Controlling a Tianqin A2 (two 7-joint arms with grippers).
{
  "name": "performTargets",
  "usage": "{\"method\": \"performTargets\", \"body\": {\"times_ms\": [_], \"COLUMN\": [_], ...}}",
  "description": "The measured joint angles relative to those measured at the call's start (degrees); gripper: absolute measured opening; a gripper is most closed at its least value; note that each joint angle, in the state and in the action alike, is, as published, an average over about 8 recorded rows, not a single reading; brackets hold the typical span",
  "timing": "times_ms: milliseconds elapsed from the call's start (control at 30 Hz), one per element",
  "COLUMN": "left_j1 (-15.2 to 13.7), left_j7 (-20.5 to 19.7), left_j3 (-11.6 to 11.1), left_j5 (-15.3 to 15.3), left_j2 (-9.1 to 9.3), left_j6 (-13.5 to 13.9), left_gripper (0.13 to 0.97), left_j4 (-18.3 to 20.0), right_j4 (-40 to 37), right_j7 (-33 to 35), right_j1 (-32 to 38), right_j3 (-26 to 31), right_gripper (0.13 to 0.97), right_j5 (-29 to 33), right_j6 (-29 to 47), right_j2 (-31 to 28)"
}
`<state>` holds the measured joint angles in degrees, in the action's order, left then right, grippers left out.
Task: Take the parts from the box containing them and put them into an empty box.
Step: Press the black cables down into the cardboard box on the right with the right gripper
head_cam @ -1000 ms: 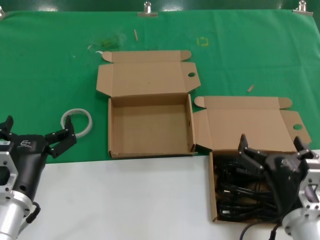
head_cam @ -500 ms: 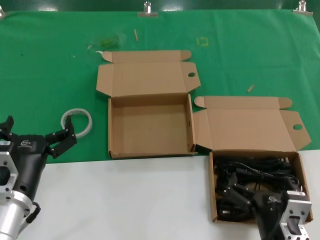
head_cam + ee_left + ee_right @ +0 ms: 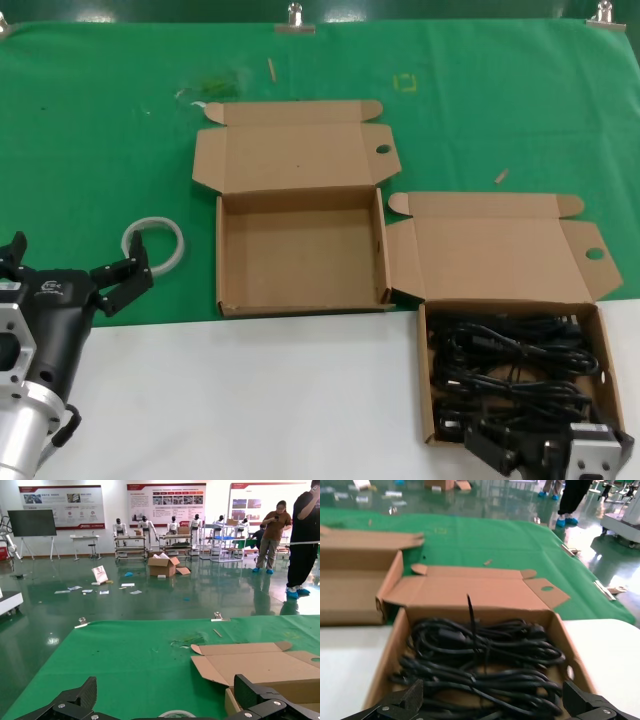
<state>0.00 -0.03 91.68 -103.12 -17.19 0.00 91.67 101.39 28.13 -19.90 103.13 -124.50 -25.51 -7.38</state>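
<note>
The parts, black power cords (image 3: 510, 360), lie tangled in the wing-lidded cardboard box (image 3: 424, 370) at the front right. They fill the lower middle of my right wrist view (image 3: 480, 655). My right gripper (image 3: 550, 447) is open and empty, low at that box's front edge, with its jaws wide apart over the near cords (image 3: 495, 695). The empty box (image 3: 219, 255), with a winged lid and one round hole, stands open to the left of it. My left gripper (image 3: 75, 258) is open and empty, parked at the front left. It shows in the left wrist view (image 3: 165, 697).
A translucent white tape ring (image 3: 154, 243) lies on the green cloth (image 3: 100, 130) just beyond my left gripper. Small scraps lie on the cloth at the back. White tabletop (image 3: 250, 400) runs along the front. The two boxes nearly touch at one corner.
My right gripper has drawn back and down from over the cords to the box's front edge, empty. The left arm, the cords and both boxes have not moved.
</note>
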Motion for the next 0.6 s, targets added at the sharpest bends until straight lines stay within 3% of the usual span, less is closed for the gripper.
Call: {"method": "performTargets", "body": {"times_ms": [600], "left_j1": [0.0], "left_j7": [0.01], "left_j3": [0.0], "left_j5": [0.01], "left_j2": [0.0], "left_j6": [0.0], "left_gripper": [0.965], "left_j4": [0.0], "right_j4": [7.86], "right_j7": [17.87], "right_j1": [-4.55], "right_j3": [-1.87], "right_gripper": [0.966], "right_j5": [-7.03], "right_j6": [-9.17], "right_j2": [0.0]}}
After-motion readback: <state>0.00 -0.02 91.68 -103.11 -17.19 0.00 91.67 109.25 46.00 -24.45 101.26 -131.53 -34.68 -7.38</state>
